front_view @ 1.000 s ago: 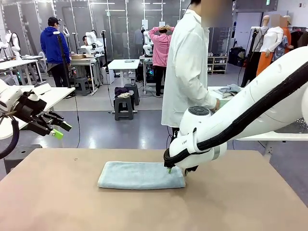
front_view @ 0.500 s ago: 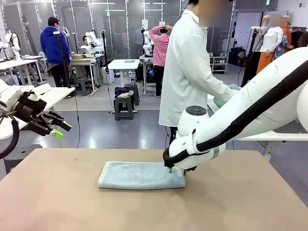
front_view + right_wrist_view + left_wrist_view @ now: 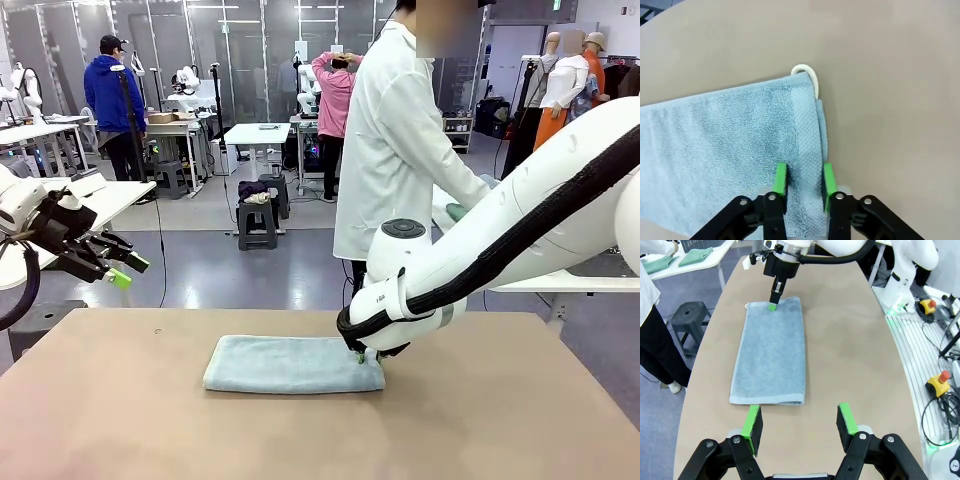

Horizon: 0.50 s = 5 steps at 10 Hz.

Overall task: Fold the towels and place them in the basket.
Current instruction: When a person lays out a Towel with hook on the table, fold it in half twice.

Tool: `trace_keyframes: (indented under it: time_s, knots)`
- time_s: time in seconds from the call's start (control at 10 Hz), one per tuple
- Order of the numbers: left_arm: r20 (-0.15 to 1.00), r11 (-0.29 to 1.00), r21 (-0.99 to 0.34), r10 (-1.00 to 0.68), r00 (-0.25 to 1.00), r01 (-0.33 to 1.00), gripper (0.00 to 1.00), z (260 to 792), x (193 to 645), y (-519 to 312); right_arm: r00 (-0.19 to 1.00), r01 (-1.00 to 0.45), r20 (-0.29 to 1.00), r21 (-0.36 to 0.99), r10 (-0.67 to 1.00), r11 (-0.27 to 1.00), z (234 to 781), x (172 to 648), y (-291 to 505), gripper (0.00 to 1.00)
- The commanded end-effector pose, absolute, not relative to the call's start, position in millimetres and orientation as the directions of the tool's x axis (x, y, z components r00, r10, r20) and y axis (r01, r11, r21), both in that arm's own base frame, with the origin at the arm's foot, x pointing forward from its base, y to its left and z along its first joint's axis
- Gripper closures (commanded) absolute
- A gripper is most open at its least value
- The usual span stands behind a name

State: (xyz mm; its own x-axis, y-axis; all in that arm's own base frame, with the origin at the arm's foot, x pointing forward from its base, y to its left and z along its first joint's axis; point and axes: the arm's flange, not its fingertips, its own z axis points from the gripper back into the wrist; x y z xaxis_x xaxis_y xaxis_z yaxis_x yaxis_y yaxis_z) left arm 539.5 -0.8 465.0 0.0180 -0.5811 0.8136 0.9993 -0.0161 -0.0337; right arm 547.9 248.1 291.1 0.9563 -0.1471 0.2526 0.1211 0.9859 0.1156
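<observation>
Blue-grey towel [image 3: 293, 363] lies flat at the middle of the tabletop [image 3: 500, 420], long axis running left to right in the front view; the right gripper [image 3: 360, 355] pinches its right-hand end, jaws narrow; the left gripper [image 3: 799, 422] hangs wide, empty, at the frame's left edge, well apart.
</observation>
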Motion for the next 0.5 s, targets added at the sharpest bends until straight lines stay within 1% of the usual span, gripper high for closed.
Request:
trace_keyframes:
  time_s: [0.0,0.2,0.4]
  knots:
    - [0.804,-0.011,-0.033,-0.594,0.020,0.999,0.25,468.1,538.6,-1.2,0.948,0.166,0.260,0.079,-0.181,0.983,288.3,552.3,257.3,0.83]
    - [0.804,-0.011,-0.033,-0.594,0.020,0.999,0.25,468.1,538.6,-1.2,0.948,0.172,0.262,0.053,-0.180,0.984,286.4,553.2,255.6,1.00]
    - [0.804,-0.011,-0.033,-0.594,0.020,0.999,0.25,468.1,538.6,-1.2,0.952,0.169,0.249,0.053,-0.177,0.984,283.7,553.0,252.4,1.00]
